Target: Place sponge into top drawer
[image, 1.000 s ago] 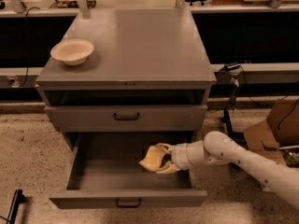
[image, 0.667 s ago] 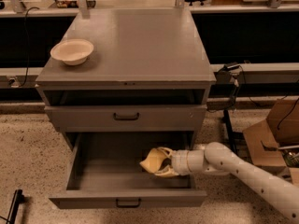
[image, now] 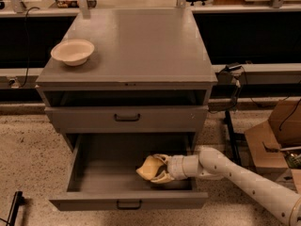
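The pale yellow sponge (image: 148, 167) is between the fingers of my gripper (image: 158, 169), low inside the open lower drawer (image: 94, 166), near its right front part. The gripper is opening around the sponge. My white arm (image: 235, 173) reaches in from the right over the drawer's right side. Whether the sponge touches the drawer floor I cannot tell. The drawer is pulled out, with a black handle (image: 129, 205) on its front.
A shut grey drawer front (image: 127, 118) with a like handle sits above. A cream bowl (image: 72, 52) stands on the cabinet top (image: 141, 46) at the left. Cardboard boxes (image: 275, 135) and a black stand (image: 233, 121) are to the right on the speckled floor.
The gripper with the sponge has sunk a little deeper into the drawer and the arm has lowered with it.
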Action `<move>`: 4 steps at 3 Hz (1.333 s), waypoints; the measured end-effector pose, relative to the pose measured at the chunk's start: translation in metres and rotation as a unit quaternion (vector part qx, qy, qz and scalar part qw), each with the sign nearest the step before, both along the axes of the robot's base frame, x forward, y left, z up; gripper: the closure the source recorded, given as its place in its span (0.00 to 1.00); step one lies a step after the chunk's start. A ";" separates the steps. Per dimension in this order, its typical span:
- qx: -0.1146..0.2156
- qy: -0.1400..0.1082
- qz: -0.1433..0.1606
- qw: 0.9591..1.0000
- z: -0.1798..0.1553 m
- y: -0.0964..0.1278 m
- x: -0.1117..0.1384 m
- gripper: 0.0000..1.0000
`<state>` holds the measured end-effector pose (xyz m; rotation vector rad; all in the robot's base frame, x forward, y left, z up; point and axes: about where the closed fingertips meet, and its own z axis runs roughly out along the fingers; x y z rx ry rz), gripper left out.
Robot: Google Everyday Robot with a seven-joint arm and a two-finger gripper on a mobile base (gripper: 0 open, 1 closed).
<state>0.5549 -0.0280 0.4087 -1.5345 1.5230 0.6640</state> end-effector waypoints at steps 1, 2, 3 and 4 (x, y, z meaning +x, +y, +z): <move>0.001 0.001 0.002 1.000 -0.001 0.003 -0.001 0.13; 0.002 0.002 0.003 1.000 -0.001 0.004 -0.001 0.00; 0.002 0.002 0.003 1.000 -0.001 0.004 -0.001 0.00; 0.011 0.004 -0.004 1.000 0.013 0.007 -0.005 0.00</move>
